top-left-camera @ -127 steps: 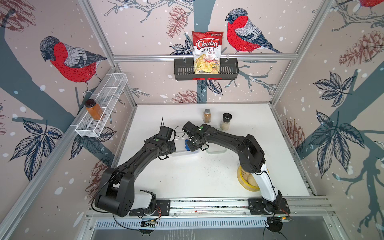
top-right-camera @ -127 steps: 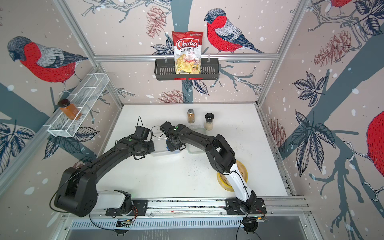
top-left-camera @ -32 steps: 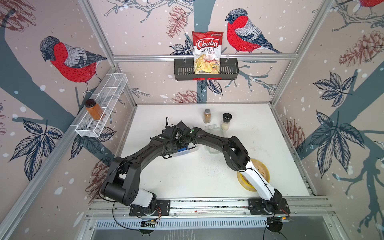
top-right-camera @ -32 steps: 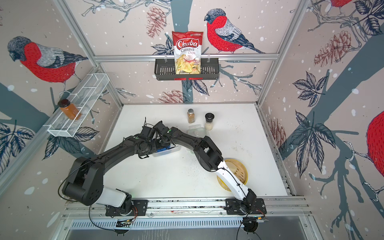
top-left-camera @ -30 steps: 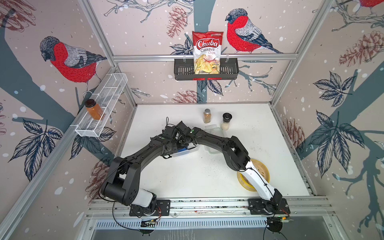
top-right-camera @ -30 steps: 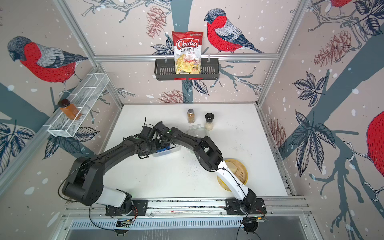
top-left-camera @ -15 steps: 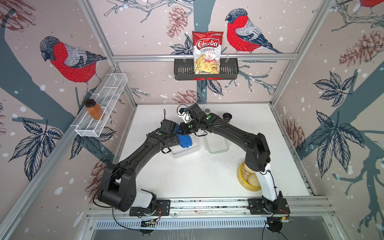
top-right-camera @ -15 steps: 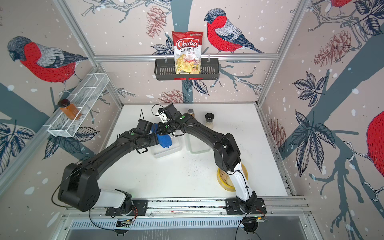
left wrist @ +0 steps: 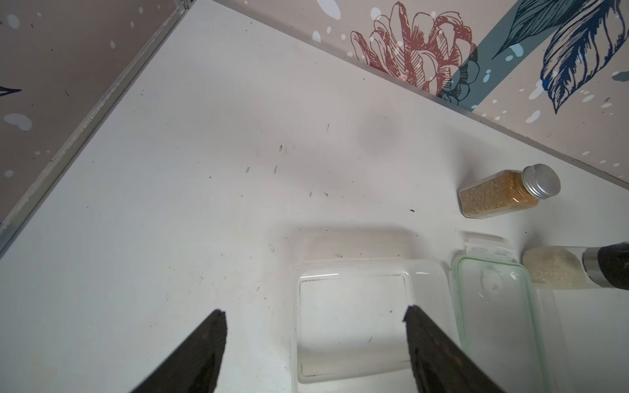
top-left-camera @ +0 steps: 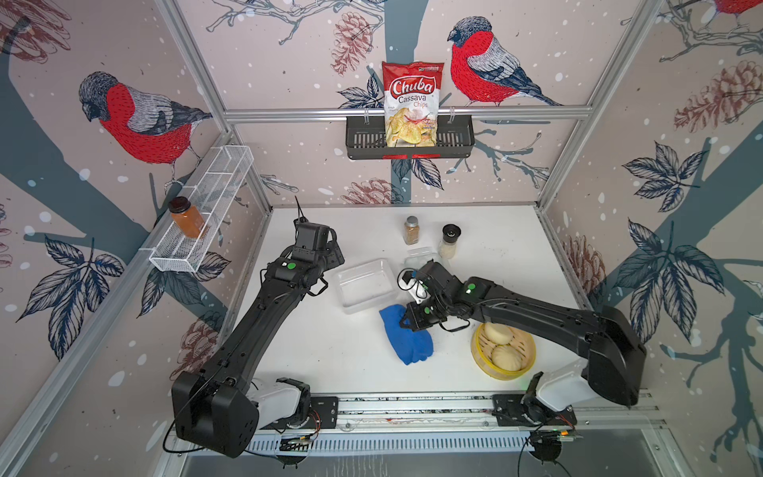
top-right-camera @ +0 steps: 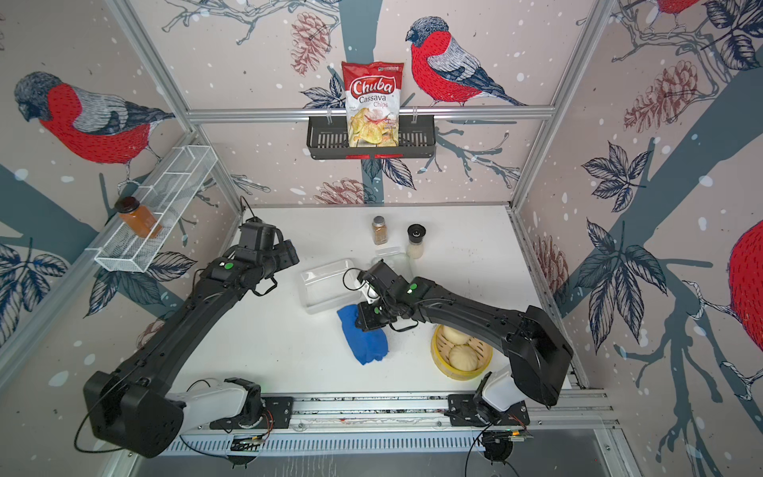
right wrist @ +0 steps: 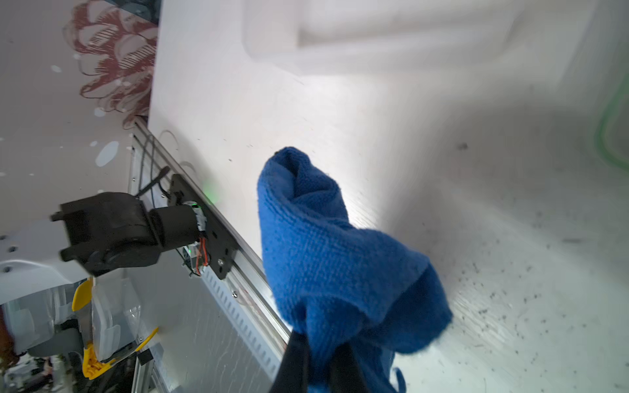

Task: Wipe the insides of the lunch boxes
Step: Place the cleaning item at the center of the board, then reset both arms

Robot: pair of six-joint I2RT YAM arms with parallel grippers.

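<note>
Beyond lunch boxes (top-left-camera: 365, 283), red bag (top-left-camera: 411, 103) in basket (top-left-camera: 454, 140), "Chuba Cassava Chips"

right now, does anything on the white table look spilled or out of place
Yes: dark specks are scattered over the white table beside the blue terry cloth, pinched in the right gripper. A few marks also show inside the clear rectangular plastic lunch box. Nothing looks tipped or broken.

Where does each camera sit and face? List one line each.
Top views: high above the front, looking down on the table; left arm and right arm show.
Left wrist: on its arm, facing the clear lunch box; open left end effector shows.
Right wrist: on its arm, facing the blue cloth; right end effector grips it.
Shared: both top views show that lunch box.
</note>
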